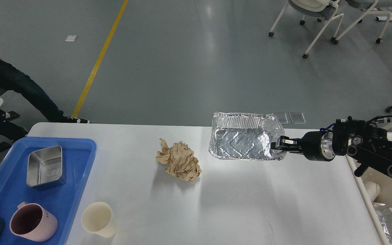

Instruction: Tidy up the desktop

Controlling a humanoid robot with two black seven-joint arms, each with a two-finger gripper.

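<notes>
The desktop (pixel 237 204) is a wide white top with rounded corners. Taking the right gripper (pixel 277 144) as the mark: a crumpled foil tray (pixel 243 141) is held up off the table in its fingertips, its right rim gripped between them. Further out to the gripper's left lies a ball of crumpled brown paper (pixel 179 162), apart from the foil tray. Far to the left and nearer the camera stands a cream paper cup (pixel 98 218), just beside a blue plastic tray (pixel 77 190) resting on the left end.
</notes>
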